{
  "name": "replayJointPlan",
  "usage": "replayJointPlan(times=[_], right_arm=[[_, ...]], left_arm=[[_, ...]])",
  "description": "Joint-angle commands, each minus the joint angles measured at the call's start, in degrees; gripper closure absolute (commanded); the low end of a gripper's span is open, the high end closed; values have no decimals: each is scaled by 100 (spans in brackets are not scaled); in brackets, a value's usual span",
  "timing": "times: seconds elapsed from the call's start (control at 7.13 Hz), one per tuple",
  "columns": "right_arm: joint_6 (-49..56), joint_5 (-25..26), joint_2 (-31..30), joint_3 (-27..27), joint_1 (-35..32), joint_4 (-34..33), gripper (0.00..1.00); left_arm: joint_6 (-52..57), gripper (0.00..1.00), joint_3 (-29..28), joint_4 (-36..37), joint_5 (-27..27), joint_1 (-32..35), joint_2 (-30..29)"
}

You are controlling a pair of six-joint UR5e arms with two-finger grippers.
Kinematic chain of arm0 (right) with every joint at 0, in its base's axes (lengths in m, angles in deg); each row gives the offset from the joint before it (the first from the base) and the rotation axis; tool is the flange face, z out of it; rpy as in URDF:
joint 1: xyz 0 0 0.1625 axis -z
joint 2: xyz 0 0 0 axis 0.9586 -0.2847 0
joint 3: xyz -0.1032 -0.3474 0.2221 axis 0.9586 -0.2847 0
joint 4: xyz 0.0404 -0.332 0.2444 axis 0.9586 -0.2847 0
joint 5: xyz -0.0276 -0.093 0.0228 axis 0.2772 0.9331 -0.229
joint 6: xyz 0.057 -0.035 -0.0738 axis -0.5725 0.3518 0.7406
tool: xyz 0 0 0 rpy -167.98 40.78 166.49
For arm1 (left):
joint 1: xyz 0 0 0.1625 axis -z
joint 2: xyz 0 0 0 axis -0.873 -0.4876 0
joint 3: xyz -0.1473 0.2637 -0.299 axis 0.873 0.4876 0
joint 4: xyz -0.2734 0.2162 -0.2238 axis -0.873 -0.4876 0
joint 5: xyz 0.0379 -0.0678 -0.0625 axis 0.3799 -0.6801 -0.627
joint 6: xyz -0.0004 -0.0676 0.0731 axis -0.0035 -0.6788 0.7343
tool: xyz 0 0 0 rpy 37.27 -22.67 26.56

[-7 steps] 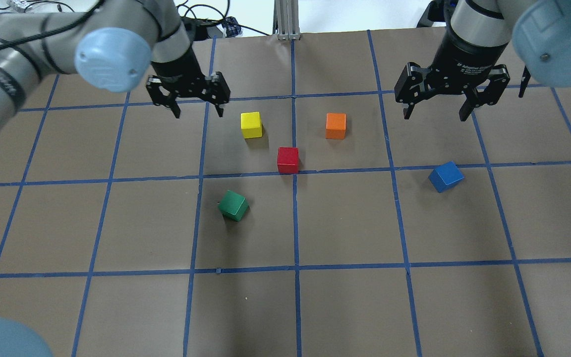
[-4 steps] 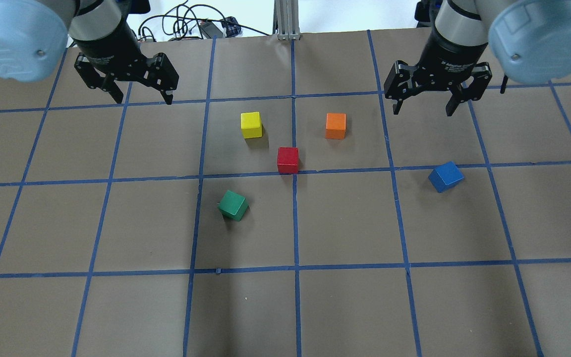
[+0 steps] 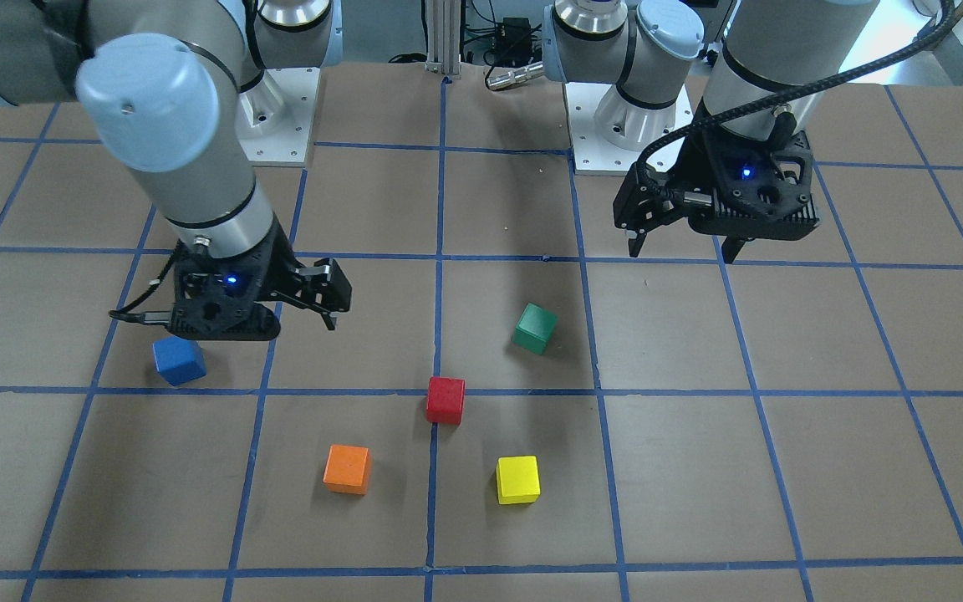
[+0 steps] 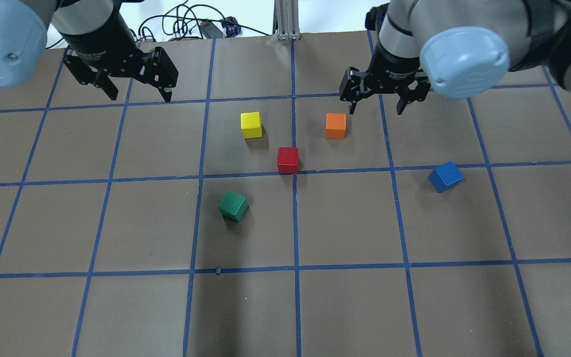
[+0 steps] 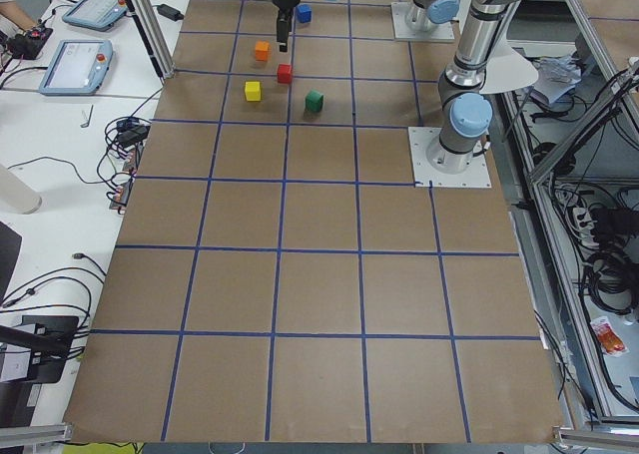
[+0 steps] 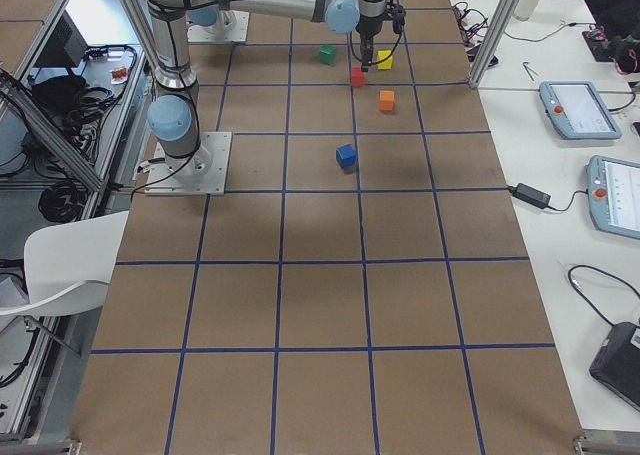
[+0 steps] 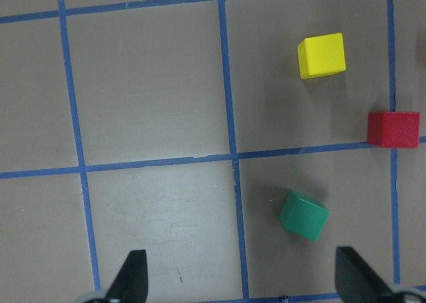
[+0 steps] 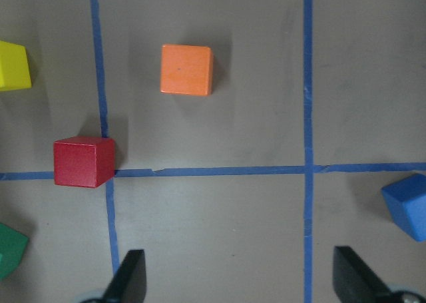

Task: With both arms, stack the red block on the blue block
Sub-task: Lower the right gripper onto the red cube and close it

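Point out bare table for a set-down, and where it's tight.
Bare: the brown paper on the robot's side of the green block, and the stretch between the red block and the blue block. Tight: the yellow block, orange block and red block cluster, right hand hovering close.

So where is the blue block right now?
In the overhead view the blue block sits by itself on the right side of the table, far right of the red block and touching nothing.
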Motion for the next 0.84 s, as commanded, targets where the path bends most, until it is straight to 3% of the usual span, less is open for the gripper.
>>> replayJointPlan(times=[0.0,0.7], right_arm=[[-744,-8,624,14,-538,-759,0],[-920,-175,1689,-3,-1207,-1868,0]], left_arm=[[-10,0,47,-270,-11,19,80],[-2,0,65,-253,16,11,72]])
